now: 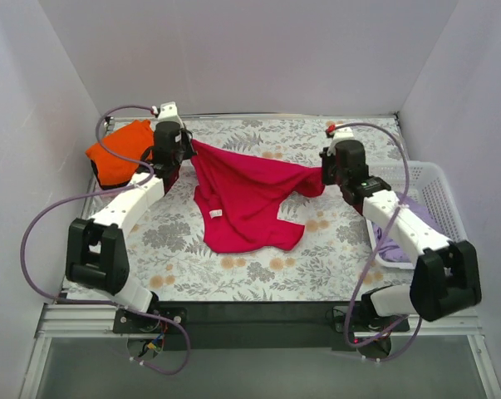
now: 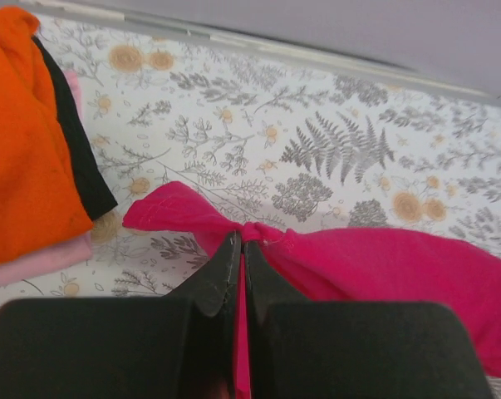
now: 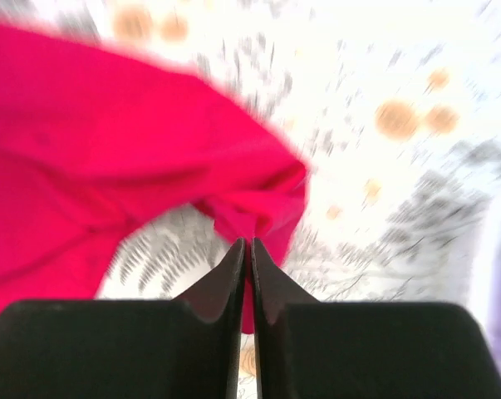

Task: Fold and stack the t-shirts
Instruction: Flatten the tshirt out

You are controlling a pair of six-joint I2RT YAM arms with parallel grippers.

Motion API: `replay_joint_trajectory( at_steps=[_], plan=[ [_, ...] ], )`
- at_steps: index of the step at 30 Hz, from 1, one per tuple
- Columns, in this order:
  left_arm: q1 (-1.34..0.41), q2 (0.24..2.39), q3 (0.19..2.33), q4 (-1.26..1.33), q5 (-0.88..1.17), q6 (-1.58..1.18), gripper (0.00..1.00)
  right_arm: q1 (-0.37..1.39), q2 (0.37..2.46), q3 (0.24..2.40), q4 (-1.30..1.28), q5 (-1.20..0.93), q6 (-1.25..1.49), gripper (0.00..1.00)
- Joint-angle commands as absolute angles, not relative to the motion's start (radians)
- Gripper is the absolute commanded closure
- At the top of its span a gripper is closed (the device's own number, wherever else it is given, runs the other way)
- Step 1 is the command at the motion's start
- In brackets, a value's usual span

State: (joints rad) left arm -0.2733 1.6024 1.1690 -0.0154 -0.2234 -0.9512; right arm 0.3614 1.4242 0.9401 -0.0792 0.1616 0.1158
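The right wrist view is smeared with blur: the flower print of the worktop [image 3: 416, 166] washes out to white, and a lavender strip at its right edge is too vague to name there. From above, the lavender purple t-shirt [image 1: 397, 247] lies in the white basket [image 1: 437, 187] at the worktop's right side, mostly hidden behind the right arm [image 1: 404, 224]. The orange t-shirt [image 1: 117, 154] sits in the far left corner, partly covered by the left arm [image 1: 130, 199] and its purple cable [image 1: 109, 145]; the left wrist view cuts it off at the frame edge. Under it only a sliver of the pale pink t-shirt [image 2: 34, 262] shows. A strip of black cloth [image 2: 80, 150] runs along the orange one; what it belongs to cannot be told.

The left pincer [image 2: 242, 241] is clamped on a bunched corner of the crimson-magenta t-shirt [image 1: 250, 204], its fingers almost meeting with a thin line of cloth between them. The right pincer [image 3: 248, 243] grips the opposite corner the same way. The shirt hangs stretched between the two, sagging in the middle of the worktop, its lower part rumpled on the surface with a small white label [image 1: 217, 214] showing
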Motion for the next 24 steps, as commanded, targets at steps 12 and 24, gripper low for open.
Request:
replay_joint_trajectory(
  at_steps=[12,24],
  plan=[
    [-0.261,1.100,1.103,-0.038,-0.305,-0.948,1.00,0.365,0.976,1.026,-0.156,0.210,0.075,0.99],
    [-0.262,1.115,0.964,-0.054,-0.219,-0.989,1.00,0.367,1.376,1.018,0.052,-0.162,0.118,0.68]
  ],
)
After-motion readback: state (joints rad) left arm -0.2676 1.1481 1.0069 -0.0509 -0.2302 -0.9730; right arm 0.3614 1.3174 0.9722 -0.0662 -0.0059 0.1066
